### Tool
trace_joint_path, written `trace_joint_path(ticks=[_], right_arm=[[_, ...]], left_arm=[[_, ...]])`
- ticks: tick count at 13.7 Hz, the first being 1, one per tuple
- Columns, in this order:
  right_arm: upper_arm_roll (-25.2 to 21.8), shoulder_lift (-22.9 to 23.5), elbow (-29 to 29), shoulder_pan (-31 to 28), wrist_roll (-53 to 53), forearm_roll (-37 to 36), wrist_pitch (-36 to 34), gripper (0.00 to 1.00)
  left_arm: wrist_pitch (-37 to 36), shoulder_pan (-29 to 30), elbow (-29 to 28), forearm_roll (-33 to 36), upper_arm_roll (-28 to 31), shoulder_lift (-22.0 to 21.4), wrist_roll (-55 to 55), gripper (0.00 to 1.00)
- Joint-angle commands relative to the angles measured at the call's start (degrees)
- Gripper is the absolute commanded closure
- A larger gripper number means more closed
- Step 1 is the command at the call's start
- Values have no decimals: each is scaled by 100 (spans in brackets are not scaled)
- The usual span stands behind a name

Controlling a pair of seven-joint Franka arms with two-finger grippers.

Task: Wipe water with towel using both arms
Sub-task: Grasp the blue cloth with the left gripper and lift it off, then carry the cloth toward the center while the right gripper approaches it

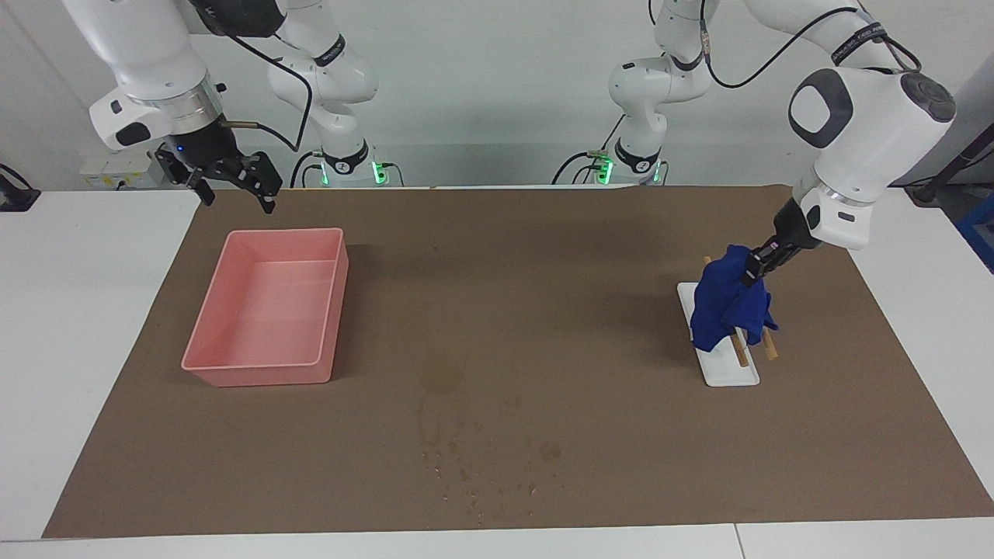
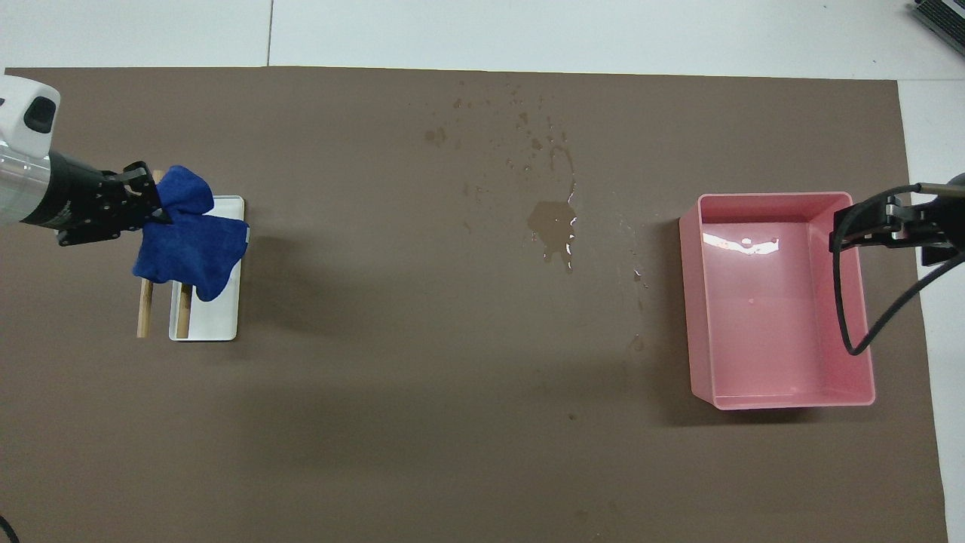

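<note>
The blue towel [image 1: 728,304] [image 2: 192,241] hangs in the air over the white stand [image 1: 730,365] [image 2: 219,317], pinched at its top edge by my left gripper [image 1: 755,261] [image 2: 154,207], which is shut on it. The water [image 1: 446,396] [image 2: 554,230] lies as dark blotches and small drops on the brown mat mid-table, farther from the robots than the pink tray. My right gripper [image 1: 235,192] [image 2: 840,230] waits open in the air over the tray's edge at the right arm's end.
A pink tray [image 1: 233,365] [image 2: 701,302] stands on the brown mat [image 1: 543,256] toward the right arm's end. The white stand carries two wooden sticks [image 1: 738,351] [image 2: 143,309] at the left arm's end.
</note>
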Motion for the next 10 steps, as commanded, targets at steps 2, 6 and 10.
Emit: trace_joint_path(ticks=[2,6,10], right_arm=[[30,-88,-68,-14,-4,99,-33,0],[38,-79,-60,205,530,281,2,0],[65,-70,-68,547,1743,819,204,0]], left_arm=[[-159,-306,55,-903,-304,-85,-2697,100],[201,-623,-6,-2327,-357,-94,-5256,100],[596,-754,3,-3244,-506,-147,-6568,100]])
